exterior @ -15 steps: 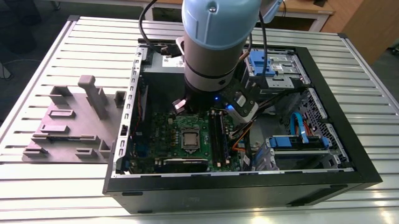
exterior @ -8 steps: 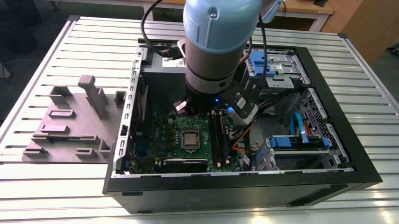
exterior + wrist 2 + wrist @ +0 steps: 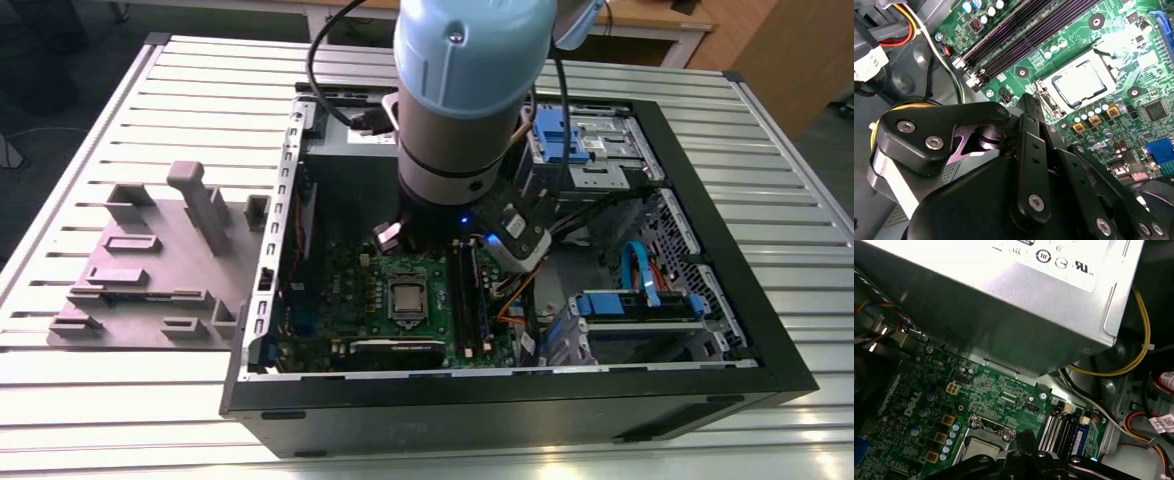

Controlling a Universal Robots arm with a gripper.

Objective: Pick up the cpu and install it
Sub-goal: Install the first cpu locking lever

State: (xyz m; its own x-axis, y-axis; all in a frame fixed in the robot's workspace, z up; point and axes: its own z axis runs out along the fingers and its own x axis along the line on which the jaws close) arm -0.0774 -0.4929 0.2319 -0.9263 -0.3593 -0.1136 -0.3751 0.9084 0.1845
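Observation:
The cpu (image 3: 407, 297) lies flat in its metal-framed socket on the green motherboard (image 3: 340, 300), silvery top up. In both wrist views the cpu (image 3: 1081, 85) (image 3: 975, 450) sits in the socket, apart from the gripper. My gripper (image 3: 1026, 102) hangs a little above the board beside the socket, near the memory slots (image 3: 1019, 35). Its black fingers meet at one tip with nothing between them. In the first wrist view the gripper (image 3: 1026, 436) stands right next to the socket's frame. In the exterior view the arm (image 3: 461, 120) hides the gripper.
The open black computer case (image 3: 534, 400) lies on a slatted metal table (image 3: 174, 90). A grey plastic fixture (image 3: 147, 260) stands at the exterior view's left. The silver power supply (image 3: 1004, 305) overhangs the board. Cable bundles (image 3: 1139, 355) and blue drive brackets (image 3: 641, 300) lie beside it.

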